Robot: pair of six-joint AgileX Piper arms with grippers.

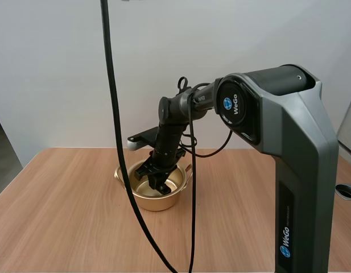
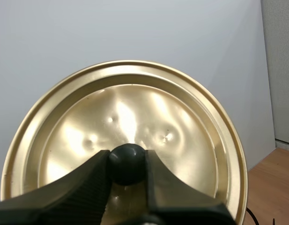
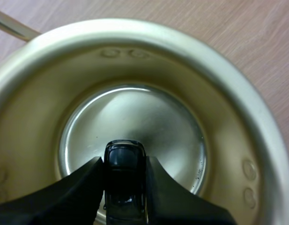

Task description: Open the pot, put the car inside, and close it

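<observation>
High view: the right gripper (image 1: 161, 181) dips into the pot (image 1: 158, 200) mid-worktop (image 1: 61, 216), arm slanting in from 1 o'clock.

Left wrist view: the left gripper (image 2: 128, 165) pinches the lid (image 2: 130, 108) by its knob (image 2: 128, 158), off the pot.

Right wrist view: its jaws clamp the car (image 3: 125, 180) just over the pot floor. Lower it flat, release gently, rise straight, since the walls crowd close.
</observation>
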